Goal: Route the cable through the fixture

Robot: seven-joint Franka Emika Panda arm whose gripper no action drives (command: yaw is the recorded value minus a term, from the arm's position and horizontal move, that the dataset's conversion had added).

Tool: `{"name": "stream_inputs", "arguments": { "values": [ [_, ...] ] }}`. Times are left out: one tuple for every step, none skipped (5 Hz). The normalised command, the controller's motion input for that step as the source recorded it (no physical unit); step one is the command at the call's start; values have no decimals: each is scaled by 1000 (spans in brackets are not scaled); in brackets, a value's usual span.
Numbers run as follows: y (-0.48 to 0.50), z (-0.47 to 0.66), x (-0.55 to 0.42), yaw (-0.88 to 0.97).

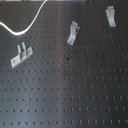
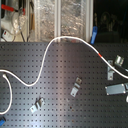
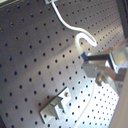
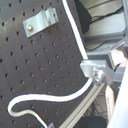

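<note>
the silver metal gripper [image 4: 95,74] is clamped on the long thin white cable [image 2: 47,52] near the second exterior view's right edge. to route well, i judge it should keep the cord low and taut, then lay it into the nearest small metal bracket [image 2: 119,62]. the cable's long axis snakes across the black perforated board [image 2: 60,95], running out to the second exterior view's left.

black perforated board [image 1: 75,95], foil-wrapped panels [image 2: 60,15]
</note>
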Motion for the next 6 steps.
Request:
{"name": "stream_inputs", "arguments": {
  "values": [
    [65,2,-23,0],
    [-2,60,-1,0],
    [-103,544,-261,-91],
    [-143,660,-373,-20],
    [-179,605,-462,29],
    [-211,520,-429,151]
  ]
}}
